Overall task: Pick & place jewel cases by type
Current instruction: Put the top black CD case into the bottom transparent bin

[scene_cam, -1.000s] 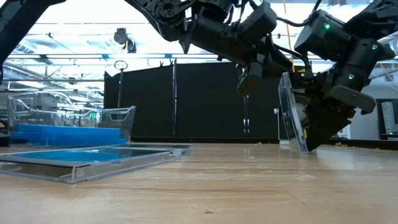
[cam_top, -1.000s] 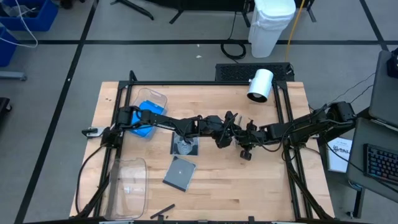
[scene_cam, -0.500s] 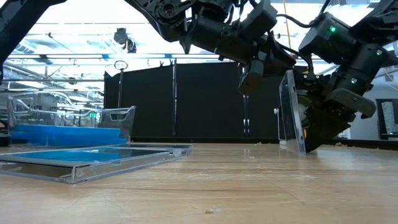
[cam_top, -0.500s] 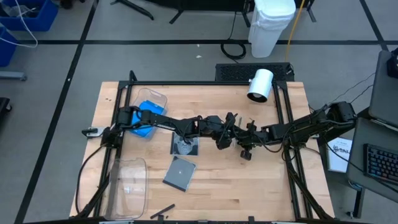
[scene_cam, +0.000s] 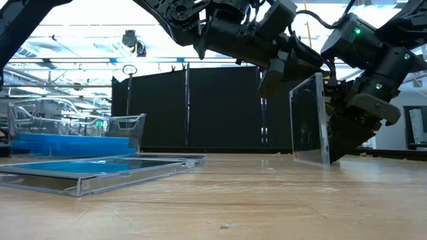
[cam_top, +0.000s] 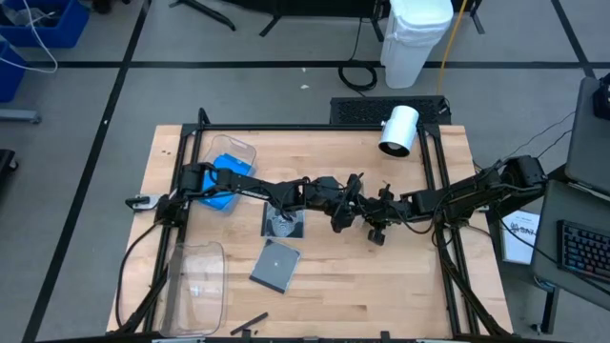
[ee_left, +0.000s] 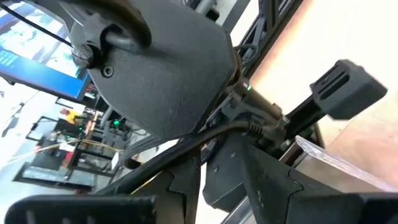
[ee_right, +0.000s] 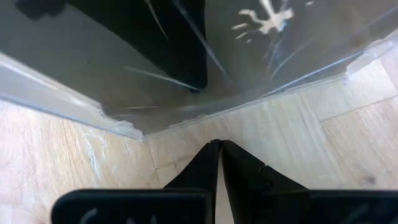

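Note:
A clear jewel case [scene_cam: 308,120] stands upright on its lower edge [scene_cam: 308,160] at the table's middle. My right gripper [ee_right: 217,146] is shut, low beside it on the right [scene_cam: 343,140]. My left gripper [ee_left: 224,171] is open and hangs above the case's upper corner [scene_cam: 270,75]. A disc case [cam_top: 283,222] and a grey case [cam_top: 274,264] lie flat on the table. Blue cases [cam_top: 221,183] lie in the far-left bin. My right gripper comes steeply down from the table's right with shut fingers [ee_right: 239,168] at the case's lower edge [ee_right: 205,118], near the table; the case stands upright against it on its bottom edge. My left gripper: whether its finger [scene_cam: 267,79] touches the case's top corner, I cannot tell.
An empty clear bin [cam_top: 195,286] sits at the near left and the bin with blue cases [scene_cam: 73,137] at the far left. A white cylinder [cam_top: 398,131] stands at the far right. Both arms meet over the table's middle; bare wood lies near and right.
The clear case, earlier almost edge-on and tilted in the low view, has turned about on its lower edge and now stands upright with its broad face toward that camera. My left gripper has shifted slightly toward the case's top.

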`<state>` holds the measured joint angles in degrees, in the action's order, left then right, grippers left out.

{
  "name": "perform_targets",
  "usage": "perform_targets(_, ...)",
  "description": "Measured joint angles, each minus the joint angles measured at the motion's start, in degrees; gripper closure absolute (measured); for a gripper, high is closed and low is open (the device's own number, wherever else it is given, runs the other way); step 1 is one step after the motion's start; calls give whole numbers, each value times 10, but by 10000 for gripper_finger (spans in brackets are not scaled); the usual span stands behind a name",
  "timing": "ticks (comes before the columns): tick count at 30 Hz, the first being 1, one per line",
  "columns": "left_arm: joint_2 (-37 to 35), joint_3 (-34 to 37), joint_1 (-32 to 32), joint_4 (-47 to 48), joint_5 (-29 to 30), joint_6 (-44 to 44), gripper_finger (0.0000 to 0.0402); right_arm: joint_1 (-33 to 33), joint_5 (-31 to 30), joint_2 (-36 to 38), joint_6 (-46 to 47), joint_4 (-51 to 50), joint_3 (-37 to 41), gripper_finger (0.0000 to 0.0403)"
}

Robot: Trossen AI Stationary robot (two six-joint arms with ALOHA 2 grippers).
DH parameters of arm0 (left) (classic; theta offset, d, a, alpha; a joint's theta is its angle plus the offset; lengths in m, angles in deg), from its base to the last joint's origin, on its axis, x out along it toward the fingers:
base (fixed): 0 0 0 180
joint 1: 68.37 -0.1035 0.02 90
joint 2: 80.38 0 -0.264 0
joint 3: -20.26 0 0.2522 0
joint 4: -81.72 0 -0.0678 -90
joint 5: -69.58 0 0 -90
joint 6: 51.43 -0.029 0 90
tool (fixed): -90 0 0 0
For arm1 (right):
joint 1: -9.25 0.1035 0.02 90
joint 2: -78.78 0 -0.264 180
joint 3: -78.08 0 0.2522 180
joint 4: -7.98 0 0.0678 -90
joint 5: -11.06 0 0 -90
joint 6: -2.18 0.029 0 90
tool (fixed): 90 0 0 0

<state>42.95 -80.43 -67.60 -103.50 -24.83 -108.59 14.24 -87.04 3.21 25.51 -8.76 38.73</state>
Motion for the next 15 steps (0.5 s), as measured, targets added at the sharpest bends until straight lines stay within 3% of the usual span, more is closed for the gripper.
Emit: perform_targets(15, 1, 1, -14, -24, -62, 37, 279, 0, 5, -2, 10, 21, 2, 387)
